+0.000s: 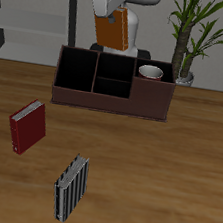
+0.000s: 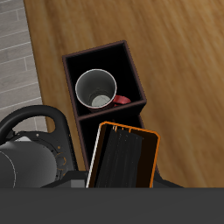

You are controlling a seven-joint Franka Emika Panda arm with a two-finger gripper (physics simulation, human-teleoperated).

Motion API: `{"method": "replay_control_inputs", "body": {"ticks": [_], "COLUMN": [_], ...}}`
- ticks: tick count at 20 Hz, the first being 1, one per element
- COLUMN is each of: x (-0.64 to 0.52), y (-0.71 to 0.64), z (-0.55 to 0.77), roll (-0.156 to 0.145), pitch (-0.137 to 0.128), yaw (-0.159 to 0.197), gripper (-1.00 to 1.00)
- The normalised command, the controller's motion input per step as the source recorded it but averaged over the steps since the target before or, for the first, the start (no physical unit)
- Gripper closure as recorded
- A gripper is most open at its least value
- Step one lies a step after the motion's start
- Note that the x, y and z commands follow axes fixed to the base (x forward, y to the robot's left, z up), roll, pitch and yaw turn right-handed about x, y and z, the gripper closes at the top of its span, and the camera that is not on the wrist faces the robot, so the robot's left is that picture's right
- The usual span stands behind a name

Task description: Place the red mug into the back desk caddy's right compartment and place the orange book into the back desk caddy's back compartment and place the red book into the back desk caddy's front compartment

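My gripper [image 1: 112, 16] is shut on the orange book [image 1: 115, 29] and holds it tilted in the air above the back of the back desk caddy [image 1: 95, 99]. In the wrist view the orange book [image 2: 122, 159] hangs edge-on, dark with an orange border. The red mug [image 1: 151, 72] stands upright in the caddy's right compartment [image 2: 101, 58]; its white inside and red handle show in the wrist view [image 2: 96, 89]. The red book [image 1: 27, 126] lies on the table, nearer the front edge than the caddy. The caddy's other three sections look empty.
A grey-and-black striped book [image 1: 70, 188] lies near the table's front edge. A potted plant [image 1: 190, 39] stands behind the caddy's mug end. The robot's base [image 2: 26, 153] is close behind the caddy.
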Motion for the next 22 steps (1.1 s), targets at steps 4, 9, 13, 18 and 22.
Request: {"method": "replay_control_inputs", "body": {"ticks": [4, 9, 13, 18, 22], "x": [-0.11, -0.13, -0.09, -0.03, -0.04], "y": [0.08, 0.11, 0.07, -0.01, -0.02], "z": [-0.18, -0.18, -0.07, 0.03, -0.1], "roll": [-0.012, 0.017, 0.02, -0.001, 0.0], "pitch": [0.0, 0.039, -0.01, -0.026, 0.015], "yaw": [0.166, 0.109, 0.113, 0.129, 0.113], "gripper": [1.0, 1.0, 1.0, 1.0, 1.0]}}
